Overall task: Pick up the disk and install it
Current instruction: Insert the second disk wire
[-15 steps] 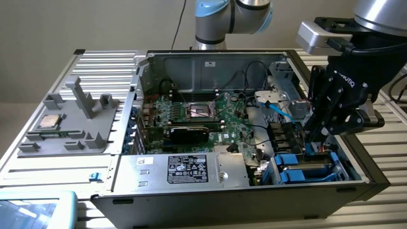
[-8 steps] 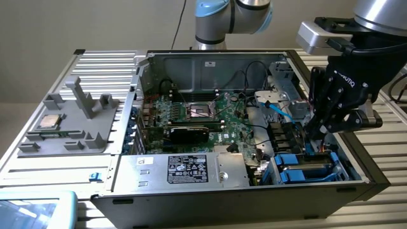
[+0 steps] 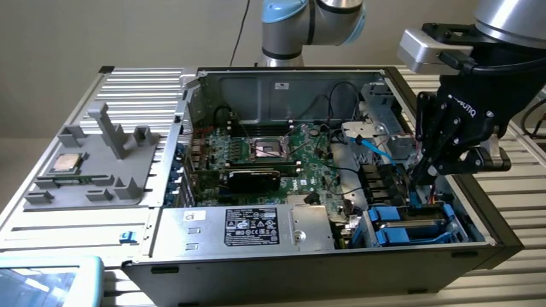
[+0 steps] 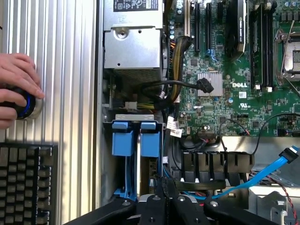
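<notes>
The disk (image 3: 411, 225) sits in the drive bay at the case's front corner, on the exterior view's right, its grey metal framed by the bright blue carrier. The carrier's two blue tabs (image 4: 137, 138) show in the wrist view. My gripper (image 3: 420, 176) hangs just above and behind the bay with its black fingers pressed together. Nothing is between them. In the wrist view the gripper (image 4: 167, 188) points down beside the carrier's inner end, close to it but not around it.
The open case holds a green motherboard (image 3: 282, 153), a silver box with a black label (image 3: 256, 225) and a blue cable (image 3: 375, 150). A grey fixture with a small chip (image 3: 66, 163) lies on the exterior view's left. A hand (image 4: 16, 86) and a keyboard (image 4: 28, 183) are beside the case.
</notes>
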`<state>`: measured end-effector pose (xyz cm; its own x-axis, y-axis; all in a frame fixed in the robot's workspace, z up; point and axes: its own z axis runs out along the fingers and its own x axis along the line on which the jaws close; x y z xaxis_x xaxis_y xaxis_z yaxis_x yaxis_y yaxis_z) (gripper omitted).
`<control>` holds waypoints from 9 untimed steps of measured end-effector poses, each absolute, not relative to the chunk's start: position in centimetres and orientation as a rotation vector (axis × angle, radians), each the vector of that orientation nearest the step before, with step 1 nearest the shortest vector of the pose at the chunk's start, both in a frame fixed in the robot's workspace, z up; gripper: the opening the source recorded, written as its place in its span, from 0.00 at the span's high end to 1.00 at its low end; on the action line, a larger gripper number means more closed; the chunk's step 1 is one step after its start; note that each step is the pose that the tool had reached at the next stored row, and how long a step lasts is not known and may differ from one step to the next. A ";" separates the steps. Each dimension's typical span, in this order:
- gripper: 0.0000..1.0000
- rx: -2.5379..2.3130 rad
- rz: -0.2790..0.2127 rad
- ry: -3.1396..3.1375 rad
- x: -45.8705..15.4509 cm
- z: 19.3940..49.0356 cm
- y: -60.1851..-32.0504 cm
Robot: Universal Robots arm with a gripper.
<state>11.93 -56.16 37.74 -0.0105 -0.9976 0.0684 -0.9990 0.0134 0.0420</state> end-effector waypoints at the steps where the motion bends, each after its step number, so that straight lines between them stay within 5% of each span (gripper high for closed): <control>1: 0.89 2.160 0.034 -2.180 11.9 37.7 -56.2; 9: 0.89 2.312 -0.023 -2.083 11.9 37.6 -56.2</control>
<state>11.88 -56.16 37.60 0.1043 -0.9945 0.0086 -0.9941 -0.1040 0.0317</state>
